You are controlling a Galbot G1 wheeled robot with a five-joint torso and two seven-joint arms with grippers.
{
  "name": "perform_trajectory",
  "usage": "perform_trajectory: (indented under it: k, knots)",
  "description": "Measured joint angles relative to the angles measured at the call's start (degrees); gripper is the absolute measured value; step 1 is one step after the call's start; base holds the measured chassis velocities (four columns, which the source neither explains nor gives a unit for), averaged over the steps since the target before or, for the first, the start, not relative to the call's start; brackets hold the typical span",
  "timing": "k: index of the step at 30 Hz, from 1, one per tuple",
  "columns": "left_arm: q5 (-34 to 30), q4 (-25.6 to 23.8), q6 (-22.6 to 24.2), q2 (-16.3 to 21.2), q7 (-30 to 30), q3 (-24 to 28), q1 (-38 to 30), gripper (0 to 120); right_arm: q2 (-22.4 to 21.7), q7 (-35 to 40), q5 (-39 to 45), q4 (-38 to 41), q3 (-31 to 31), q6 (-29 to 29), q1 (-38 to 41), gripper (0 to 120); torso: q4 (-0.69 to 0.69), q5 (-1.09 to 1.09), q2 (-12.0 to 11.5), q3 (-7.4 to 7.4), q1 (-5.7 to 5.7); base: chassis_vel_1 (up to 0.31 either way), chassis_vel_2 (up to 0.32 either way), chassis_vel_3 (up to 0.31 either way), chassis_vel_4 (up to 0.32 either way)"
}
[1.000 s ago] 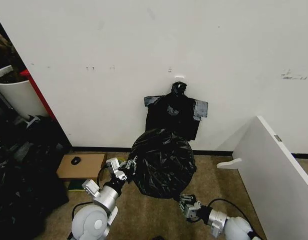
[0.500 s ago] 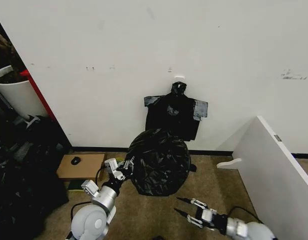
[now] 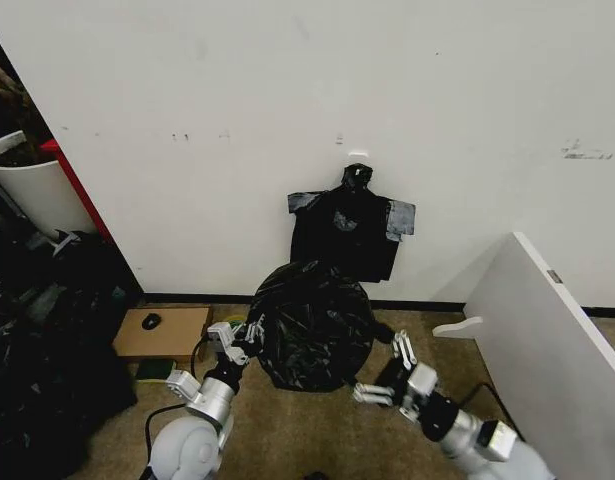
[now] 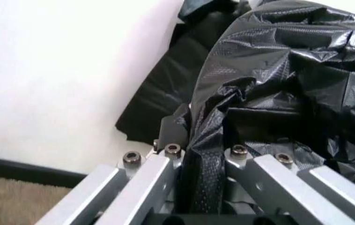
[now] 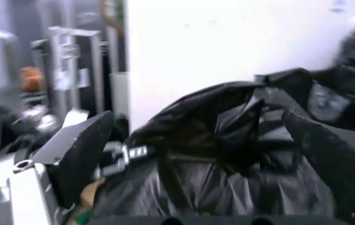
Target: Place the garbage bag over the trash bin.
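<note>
The garbage bag [image 3: 312, 325] bulges as a round black mass on the floor by the wall. The trash bin is hidden under it. My left gripper [image 3: 249, 335] is at the bag's left edge, shut on a fold of the plastic. In the left wrist view the garbage bag [image 4: 290, 70] is pinched between the metal fingers [image 4: 159, 164]. My right gripper [image 3: 379, 368] is open just off the bag's lower right side, holding nothing. The right wrist view looks across the garbage bag [image 5: 240, 140] between its spread dark fingers [image 5: 80, 145], with the left gripper [image 5: 124, 157] beyond.
A flat black bundle [image 3: 352, 230] is taped to the wall right behind the bag. A brown board [image 3: 162, 332] lies at the left, beside a heap of dark bags [image 3: 47, 330] and a taller white plant pot. A white panel [image 3: 557, 330] leans at the right.
My right gripper let go under the bag, opened, pulled back, then rose to the bag's right side. The bag settled rounder and slightly leftward. My left gripper kept its hold.
</note>
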Motion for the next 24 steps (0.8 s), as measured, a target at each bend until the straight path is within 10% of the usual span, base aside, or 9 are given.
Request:
perform_trajectory:
  k: [14,24]
  knots:
    - [9.2,2.4,-6.3,-1.3,1.3,1.5,-1.5,3,5.8,33.6,14.1,9.1,-19.6,-28.3,10.6,50,0.01,0.01,0.0,0.00,0.00,0.000,0.000,0.000,0.000]
    - [15.9,5.9,-8.4,-2.9,2.2,2.1,-1.8,3,9.3,43.3,15.2,3.7,-23.2,-33.3,19.0,17,0.00,0.00,0.0,0.00,0.00,0.000,0.000,0.000,0.000]
